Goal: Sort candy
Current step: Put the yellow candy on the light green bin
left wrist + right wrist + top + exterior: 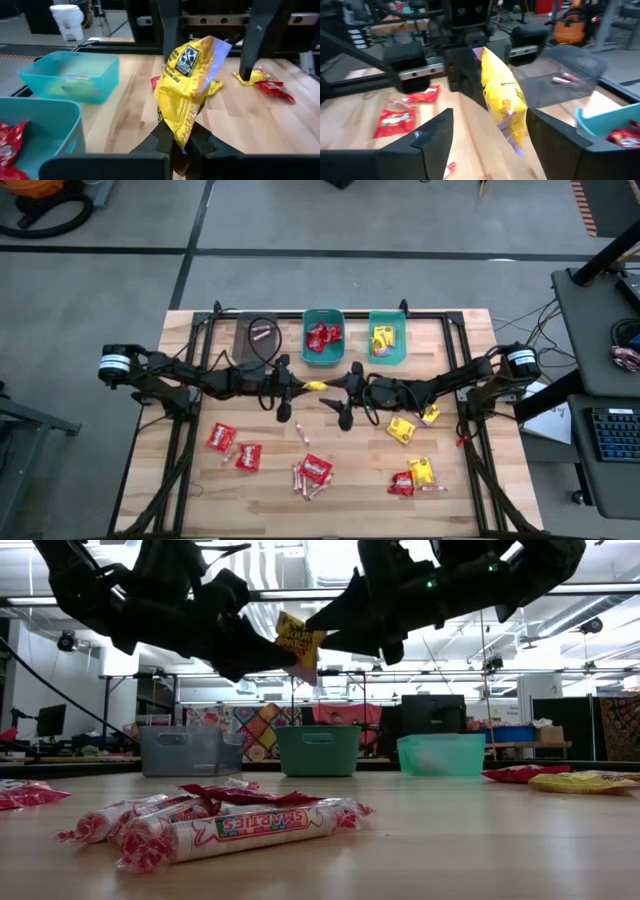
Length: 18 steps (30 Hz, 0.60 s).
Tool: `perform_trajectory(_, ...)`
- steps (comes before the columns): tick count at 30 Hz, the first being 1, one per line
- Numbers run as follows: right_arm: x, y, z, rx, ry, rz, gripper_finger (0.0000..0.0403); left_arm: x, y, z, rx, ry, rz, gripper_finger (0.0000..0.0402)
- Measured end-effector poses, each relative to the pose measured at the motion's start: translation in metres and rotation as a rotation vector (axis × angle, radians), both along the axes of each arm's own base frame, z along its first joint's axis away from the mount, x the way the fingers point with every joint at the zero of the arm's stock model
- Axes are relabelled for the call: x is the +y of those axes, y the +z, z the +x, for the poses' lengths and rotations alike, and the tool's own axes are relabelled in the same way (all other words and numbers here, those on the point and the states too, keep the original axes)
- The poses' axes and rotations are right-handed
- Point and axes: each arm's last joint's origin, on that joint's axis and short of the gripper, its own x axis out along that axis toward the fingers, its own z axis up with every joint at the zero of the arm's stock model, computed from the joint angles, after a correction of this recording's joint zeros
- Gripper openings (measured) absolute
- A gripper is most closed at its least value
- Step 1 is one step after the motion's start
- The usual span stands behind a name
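Yellow candy packet (pixel 316 386) is pinched by left tool (pixel 181 141) mid-table; right tool (pixel 490 132) is spread beside it. Yellow-candy teal bin (pixel 387 356) lies just behind, rightward.

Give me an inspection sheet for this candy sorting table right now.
Surface: wooden table, in black frame.
Job's things: yellow packet held aloft mid-table; red packets, yellow packets and sticks loose on table; grey bin holds sticks, middle teal bin reds, right teal bin yellows.
Clutter: nothing seen.
Grippers: left gripper shut on yellow packet; right gripper open around it.
Cables: along the frame.
Surroundings: keyboard on side desk.
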Motion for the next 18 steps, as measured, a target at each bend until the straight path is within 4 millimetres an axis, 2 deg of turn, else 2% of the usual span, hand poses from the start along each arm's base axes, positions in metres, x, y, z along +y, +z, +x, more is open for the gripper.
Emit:
perform_trajectory(6,-0.004,-0.001,-0.001,0.014,-0.070,-0.015,0.0265,0.000,-0.002,0.000,0.011,0.002,-0.004,0.0000)
perform_trajectory(10,-0.006,0.000,0.000,0.011,-0.076,-0.014,0.0258,-0.001,-0.002,0.000,0.007,-0.038,-0.011,0.0000)
perform_trajectory(14,-0.005,0.007,0.007,-0.008,0.004,-0.029,0.0220,-0.002,0.000,0.001,-0.006,-0.049,-0.018,0.0000)
perform_trajectory(18,-0.006,0.011,0.016,0.001,0.071,-0.032,0.0155,-0.003,0.002,0.002,-0.012,-0.055,-0.018,0.0000)
